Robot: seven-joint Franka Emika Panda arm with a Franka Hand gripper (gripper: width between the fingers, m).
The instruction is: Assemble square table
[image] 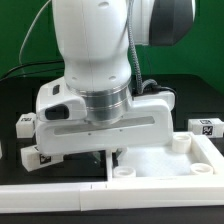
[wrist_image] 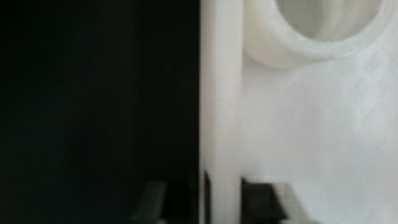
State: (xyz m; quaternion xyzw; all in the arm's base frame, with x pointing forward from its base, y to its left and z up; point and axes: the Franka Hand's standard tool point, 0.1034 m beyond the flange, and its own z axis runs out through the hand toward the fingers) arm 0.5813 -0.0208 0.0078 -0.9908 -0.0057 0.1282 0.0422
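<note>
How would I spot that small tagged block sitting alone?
Find the big white robot arm mid-scene, then the square plate beneath it. Just beyond the plate, at the exterior view's right, sits one tagged leg alone; the other legs lie left.

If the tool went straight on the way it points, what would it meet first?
Probably the plate: its edge lies right in line between the tool's fingers, though how close is unclear.
</note>
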